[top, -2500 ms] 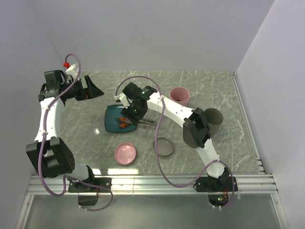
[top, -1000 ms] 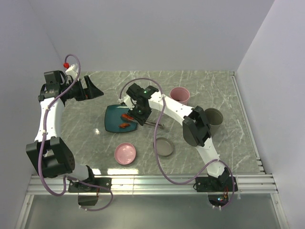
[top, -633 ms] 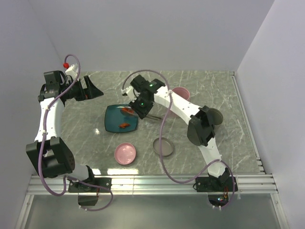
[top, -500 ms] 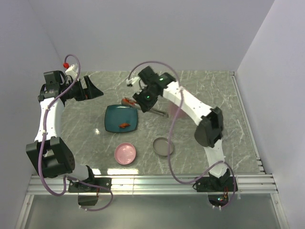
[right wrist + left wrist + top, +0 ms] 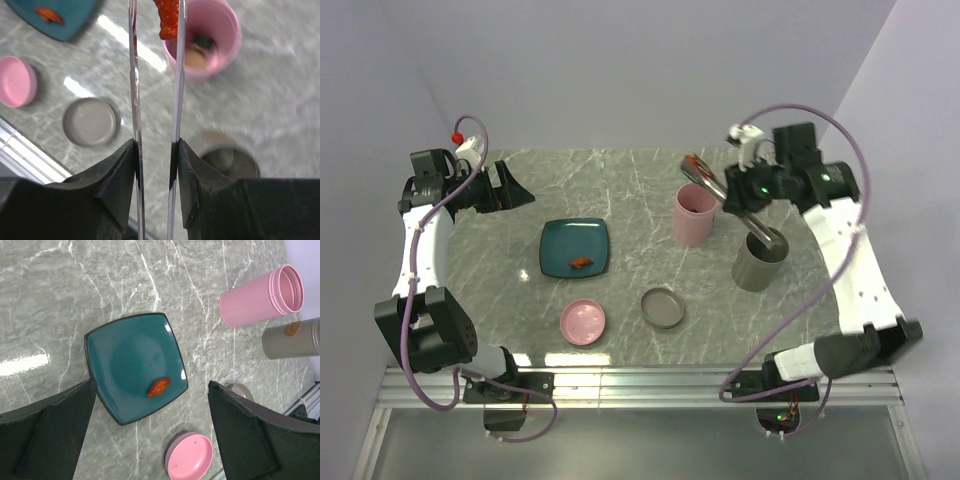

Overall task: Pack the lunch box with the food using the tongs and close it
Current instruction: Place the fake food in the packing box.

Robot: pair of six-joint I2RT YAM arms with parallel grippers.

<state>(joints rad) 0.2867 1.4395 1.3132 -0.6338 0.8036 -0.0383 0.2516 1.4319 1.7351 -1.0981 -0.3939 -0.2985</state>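
Silver tongs (image 5: pixel 177 100) are pinched in the right gripper (image 5: pixel 155 150), which is clamped on their 2 arms so the tips squeeze a red-orange piece (image 5: pixel 169 17). We read that hold as a carry: the piece hangs above the pink cup (image 5: pixel 220 35), near its rim at 9 o'clock in the wrist view, not yet inside. A beige piece (image 5: pixel 192 59) and a dark piece (image 5: pixel 202 40) already lie in that cup.

From above, the grey cup (image 5: pixel 758 262) stands at 4 o'clock from it. 1 red-orange bit (image 5: pixel 159 387) lies on the teal plate (image 5: pixel 130 365), toward 6 o'clock. The left gripper (image 5: pixel 508 188) hovers at 10 o'clock of the plate, jaws wide apart and holding nothing, probably parked clear of the work. The pink lid (image 5: pixel 584 321) and grey lid (image 5: pixel 663 307) lie off, so we judge closing comes later.
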